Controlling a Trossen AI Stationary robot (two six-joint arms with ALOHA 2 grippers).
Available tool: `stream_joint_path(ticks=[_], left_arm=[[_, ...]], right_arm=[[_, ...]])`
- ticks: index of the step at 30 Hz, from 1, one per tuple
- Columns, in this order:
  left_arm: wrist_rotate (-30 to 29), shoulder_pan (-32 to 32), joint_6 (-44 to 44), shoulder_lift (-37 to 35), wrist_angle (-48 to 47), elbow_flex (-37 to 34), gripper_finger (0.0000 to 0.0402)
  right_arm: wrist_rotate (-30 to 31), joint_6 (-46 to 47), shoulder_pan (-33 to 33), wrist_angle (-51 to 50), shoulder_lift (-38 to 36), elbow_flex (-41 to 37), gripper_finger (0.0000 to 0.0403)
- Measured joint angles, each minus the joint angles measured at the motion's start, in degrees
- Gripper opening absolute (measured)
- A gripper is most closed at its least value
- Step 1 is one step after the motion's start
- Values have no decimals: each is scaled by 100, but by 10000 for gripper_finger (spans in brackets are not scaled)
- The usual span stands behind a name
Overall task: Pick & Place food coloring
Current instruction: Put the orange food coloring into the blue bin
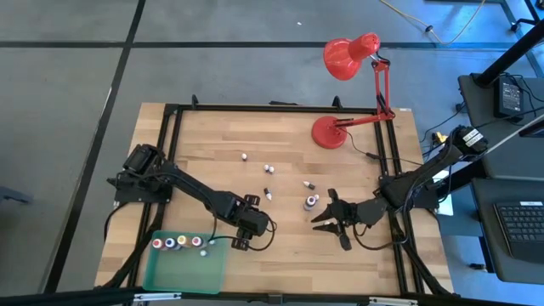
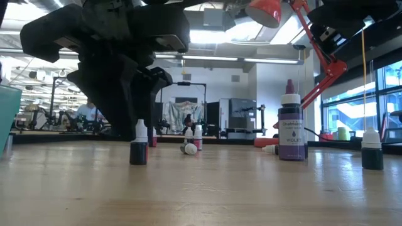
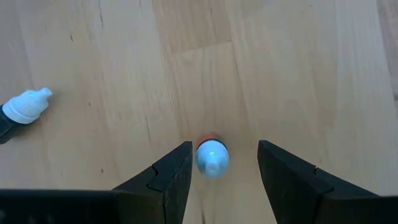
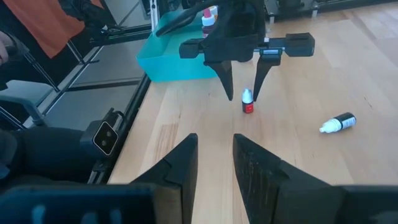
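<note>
A pale wooden table [image 1: 280,153] framed in black rails is seen from above, with a red desk lamp [image 1: 353,58] at its far edge and a green tray [image 1: 174,270] at the near left corner. Four bottles [image 1: 181,242] are stood along the tray's far rim, and others are scattered over the middle of the table. The left gripper [image 1: 239,240] is poised just beside the tray; the right gripper [image 1: 323,221] is parked near the table's middle, close to a purple bottle [image 1: 310,202].

At table height, the purple bottle [image 2: 291,129] and a dark bottle [image 2: 372,150] are shown upright, a small bottle [image 2: 139,145] is stood under the dark arm, and a few more are seen farther back.

From the left wrist, a red bottle [image 3: 212,157] with a white tip is seen upright between the spread fingers [image 3: 171,177], which are not touching it. Another bottle [image 3: 22,109] is lying on its side well apart.

From the right wrist, the right arm's own fingers [image 4: 177,165] are seen almost closed on nothing. The same red bottle [image 4: 247,101] is shown standing between the left gripper's [image 4: 244,93] open tips, with the tray [image 4: 177,62] behind.

The bottle is judged small and light; it sits nearer one finger, so an uneven close could tip it or flick it away. A grip taken on the tapered tip could let it slide out during the carry to the tray.
</note>
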Motion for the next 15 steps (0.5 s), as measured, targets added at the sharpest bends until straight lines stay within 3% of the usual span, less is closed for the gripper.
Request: stream_joint_path(ticks=[15], left_arm=[[-20,0,4,0,-2,-2,167]], right_arm=[[-2,-17,0,-2,0,0,104]])
